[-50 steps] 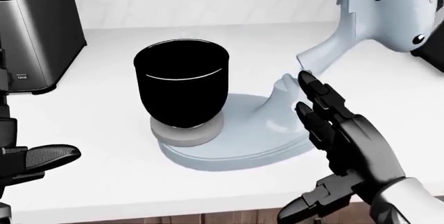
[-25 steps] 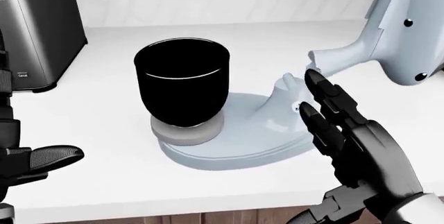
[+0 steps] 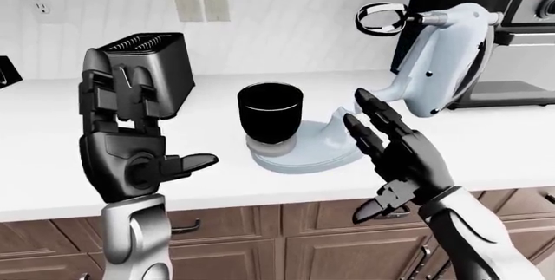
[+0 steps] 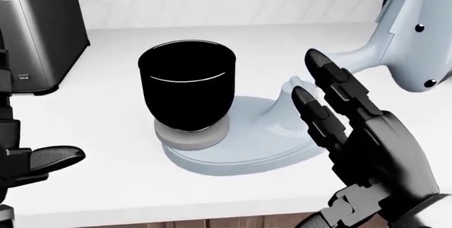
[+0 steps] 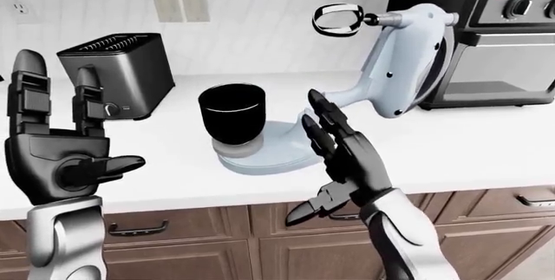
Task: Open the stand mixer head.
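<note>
While mixer head (image 3: 438, 52) stays tilted up | right hand (image 4: 367, 148) lifted, fingers spread

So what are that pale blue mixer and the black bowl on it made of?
The stand mixer looks like glossy painted metal or enamel: smooth pale blue with soft highlights. It is a render, so plastic is possible. The bowl is flat black with one thin bright line inside the rim, so its material is hard to tell.

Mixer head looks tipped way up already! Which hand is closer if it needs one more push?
Right. The right hand is open, its fingers just below the tilted mixer head. The left hand is open too, raised by the toaster, with the black bowl between it and the mixer.
</note>
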